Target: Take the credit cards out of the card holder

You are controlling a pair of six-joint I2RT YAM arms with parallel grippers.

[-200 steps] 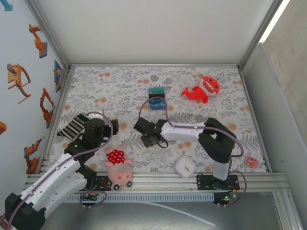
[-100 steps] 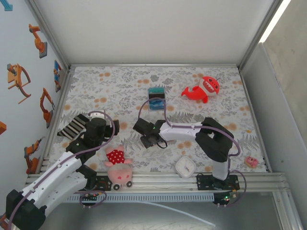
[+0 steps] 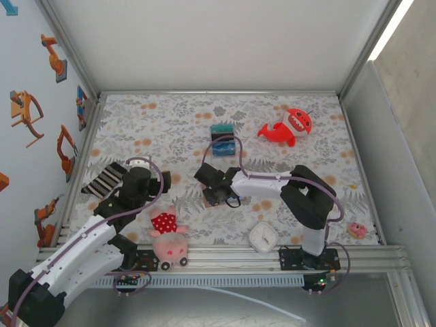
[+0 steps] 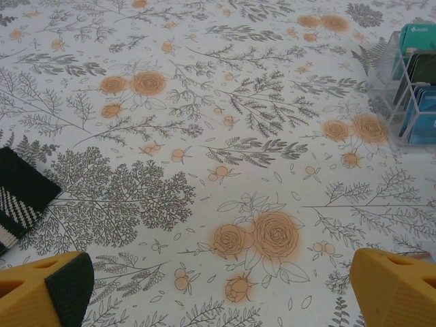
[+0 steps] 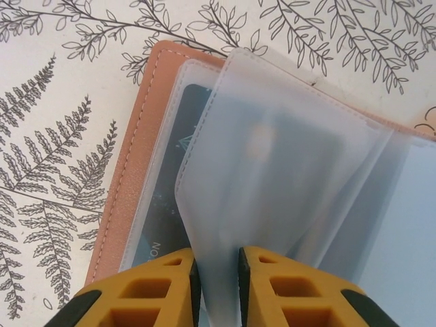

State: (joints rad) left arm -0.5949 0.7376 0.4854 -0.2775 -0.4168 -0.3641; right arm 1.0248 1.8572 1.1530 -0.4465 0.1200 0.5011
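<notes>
One frosted sleeve (image 5: 286,157) of the card holder (image 5: 126,177) sits between our part-open right gripper (image 5: 216,262) fingers, not yet pinched; a dark credit card (image 5: 178,146) shows behind it. We see the holder central on the cloth (image 3: 178,208), with open room at 9 and 6 o'clock and the striped box (image 3: 223,139) at 12. Our right arm folds low leftward; our left gripper (image 4: 218,279) fingers are spread wide.

card holder (image 5: 127,178): 1 | red shark toy (image 3: 289,126): 1 | pink pig plush (image 3: 167,240): 1 | white clock (image 3: 262,236): 1 | teal striped box (image 3: 223,139): 1 | black-and-white striped piece (image 3: 101,180): 1 | small pink toy (image 3: 356,229): 1

Floral table (image 3: 157,129) — card holder (image 5: 126,177), teal box (image 3: 223,139), red shark (image 3: 289,126), white clock (image 3: 262,236)
</notes>
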